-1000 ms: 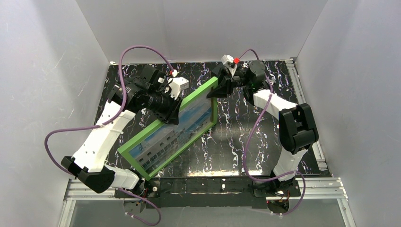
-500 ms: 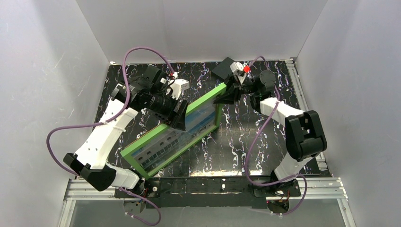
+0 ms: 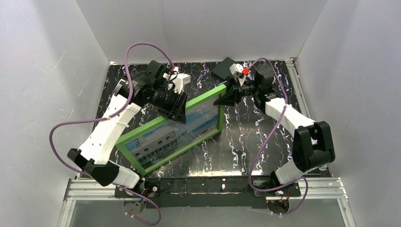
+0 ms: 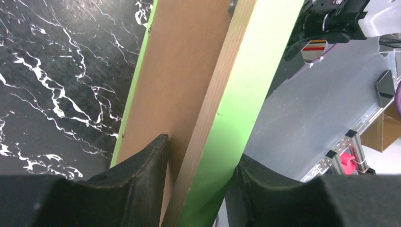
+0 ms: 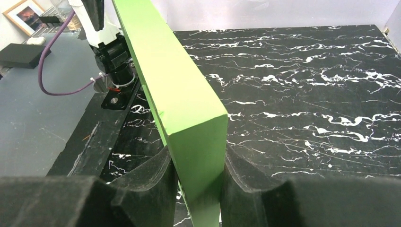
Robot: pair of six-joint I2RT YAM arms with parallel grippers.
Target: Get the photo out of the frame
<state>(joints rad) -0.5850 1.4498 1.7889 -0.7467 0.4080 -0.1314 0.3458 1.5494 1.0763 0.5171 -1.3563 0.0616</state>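
Observation:
The green frame [image 3: 156,126] is held up on edge over the black marbled table, tilted, its glass face toward the camera. The photo [image 3: 189,127] of a white building under blue sky sits inside it. My left gripper [image 3: 176,109] is shut on the frame's top edge; the left wrist view shows the green edge [image 4: 236,85], its wood strip and the brown backing board [image 4: 179,71] between the fingers [image 4: 142,175]. My right gripper [image 3: 224,98] is shut on the frame's upper right corner, seen as a green bar [image 5: 184,99] in the right wrist view.
The black marbled table [image 3: 255,137] is walled by white panels on three sides. A metal rail [image 3: 213,184] runs along the near edge by both arm bases. Purple cables loop off both arms.
Both arms have swung the frame: its right corner has moved right and down a little and the frame now lies flatter across the view. Both grips are kept.

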